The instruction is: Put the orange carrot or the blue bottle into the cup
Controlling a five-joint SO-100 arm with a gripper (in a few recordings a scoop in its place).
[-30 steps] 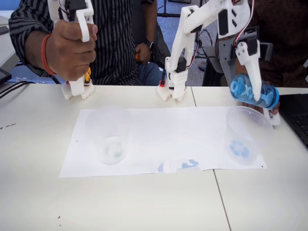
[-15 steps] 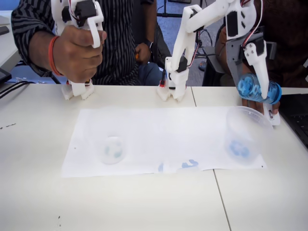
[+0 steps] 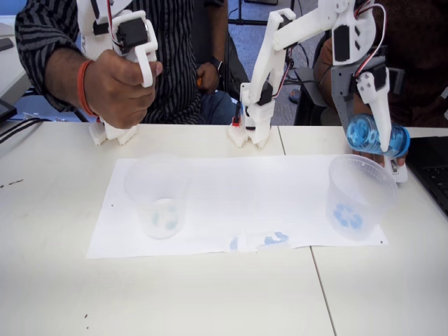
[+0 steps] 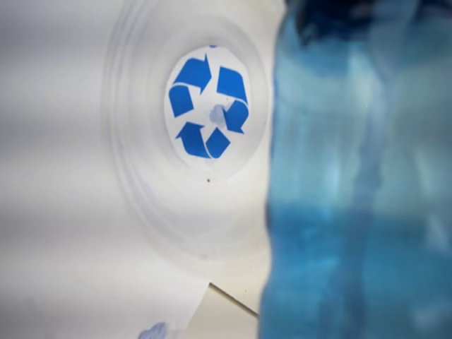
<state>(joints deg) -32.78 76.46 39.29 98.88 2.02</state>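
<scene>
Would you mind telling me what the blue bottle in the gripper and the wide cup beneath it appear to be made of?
The small see-through blue ribbed bottle looks like thin glossy plastic: light passes through it and its body shows highlights. The wide clear cup also seems to be plastic, slightly frosted: the blue recycling mark on its base shows through its wall. The white gripper holds the bottle above the cup's rim.

Blurred at close range in the wrist view: the blue bottle (image 4: 357, 176), cut off by the top, right and bottom edges. Beside the bottle, soft rim of the cup (image 4: 131, 176). Bottle cap end seen from above, beside a gripper finger (image 3: 379, 105).
</scene>
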